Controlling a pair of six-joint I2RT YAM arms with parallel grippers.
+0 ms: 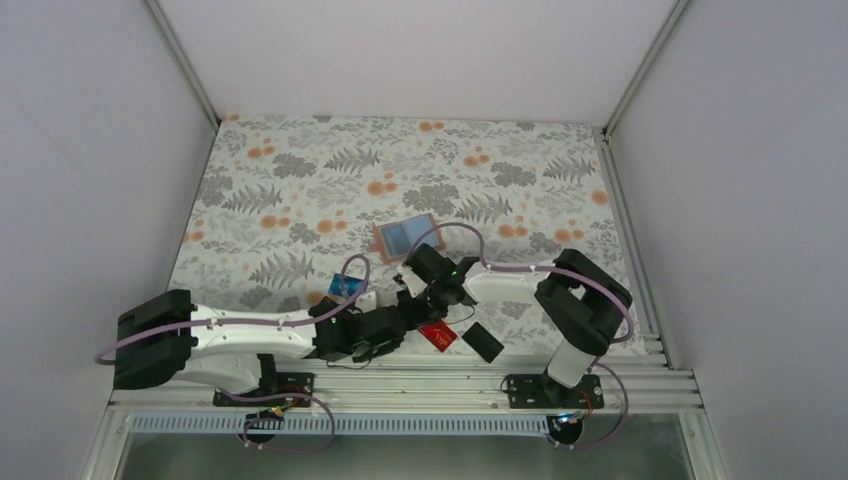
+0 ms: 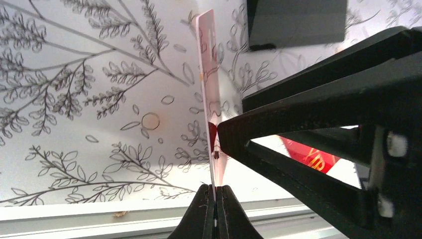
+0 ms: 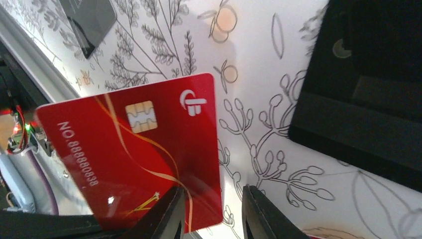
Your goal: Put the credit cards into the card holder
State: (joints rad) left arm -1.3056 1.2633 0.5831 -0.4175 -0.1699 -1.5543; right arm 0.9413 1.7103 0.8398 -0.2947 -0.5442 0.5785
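Observation:
My left gripper [image 2: 215, 193] is shut on the bottom edge of a red credit card [image 3: 134, 149] with a gold chip, and holds it upright and edge-on [image 2: 209, 74]. My right gripper [image 3: 214, 190] stands open at that card. One of its fingers [image 2: 259, 124] touches the card's face, and the card's corner lies between the jaws without being pinched. A second red card [image 1: 438, 335] lies flat near the front rail. A black card [image 1: 483, 341] lies to its right. The tan card holder [image 1: 384, 241] lies open further back with empty bluish pockets.
A blue card [image 1: 345, 287] lies by the left arm under a purple cable. The aluminium front rail [image 1: 400, 382] runs close to both grippers. A large black shape [image 3: 363, 89] fills the right of the right wrist view. White walls enclose the patterned cloth [image 1: 300, 180].

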